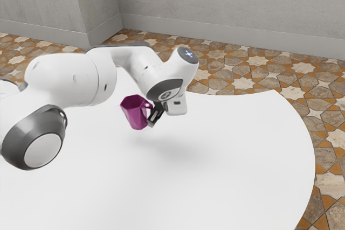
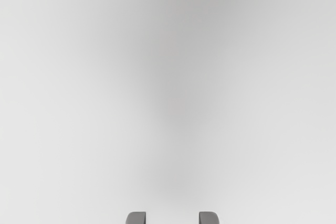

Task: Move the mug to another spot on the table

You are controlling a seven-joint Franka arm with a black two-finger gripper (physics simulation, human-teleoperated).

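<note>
Aloft above white table (image 1: 232,149), left of centre in exterior view: purple mug (image 1: 135,112), tilted, clamped at one side by black gripper (image 1: 153,119), fingers (image 2: 136,217) narrowly parted; faint shadow (image 1: 161,149) beneath.

Mug: magenta faceted mug (image 1: 135,112), smooth, slight sheen.
Table: white round tabletop (image 1: 226,154), smooth, matt.
Arm: white arm shell (image 1: 70,82) at frame's left, glossy plastic.
</note>
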